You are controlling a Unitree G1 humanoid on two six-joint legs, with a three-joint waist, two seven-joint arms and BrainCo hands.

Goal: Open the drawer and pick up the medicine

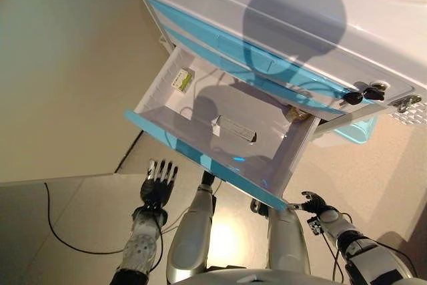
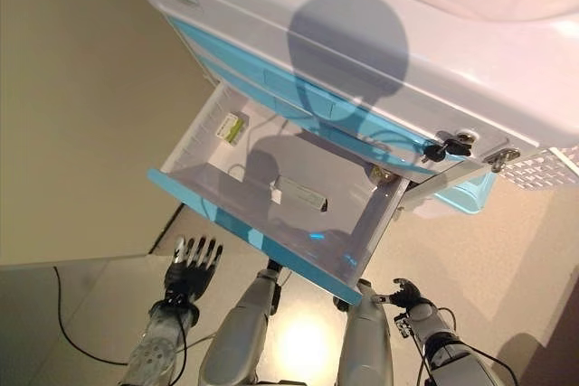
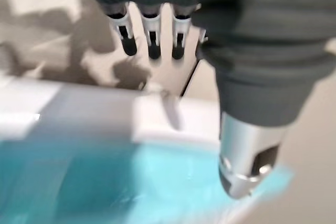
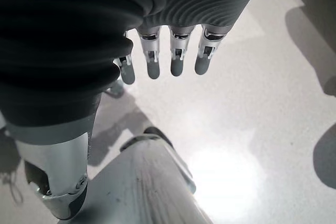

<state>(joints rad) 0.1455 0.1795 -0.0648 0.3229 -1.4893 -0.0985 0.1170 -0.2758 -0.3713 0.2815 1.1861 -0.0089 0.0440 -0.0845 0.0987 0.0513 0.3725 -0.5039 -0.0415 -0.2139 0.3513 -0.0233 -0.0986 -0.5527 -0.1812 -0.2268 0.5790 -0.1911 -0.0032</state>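
The left hand (image 1: 159, 183) hangs below the pulled-out drawer's turquoise front (image 1: 200, 158), short of it and toward its left end, fingers straight and spread, holding nothing; its wrist view shows the fingertips (image 3: 152, 45) free in the air above the front's edge.

The drawer (image 1: 277, 139) stands fully open from the white-and-turquoise cabinet (image 1: 280, 25). By its far left corner, against the left wall, lies a small green-and-white packet (image 1: 181, 81). Near the middle of the floor, closer to the front, lies a long white medicine box (image 1: 233, 128), flat and apart from every wall. At the far right corner something small and brownish (image 1: 297, 114) shows, too dim to name.

The box looks like light, stiff cardboard that would crush under a hard squeeze and slide on the smooth floor. The surest hold is probably across its narrow width, thumb on one long side and fingers on the other, coming from above.

The right hand (image 1: 313, 203) sits just past the front's right corner, touching nothing I can see, fingers relaxed and empty in its wrist view (image 4: 176, 59). Keys (image 1: 363, 93) hang from the cabinet's lock above it.
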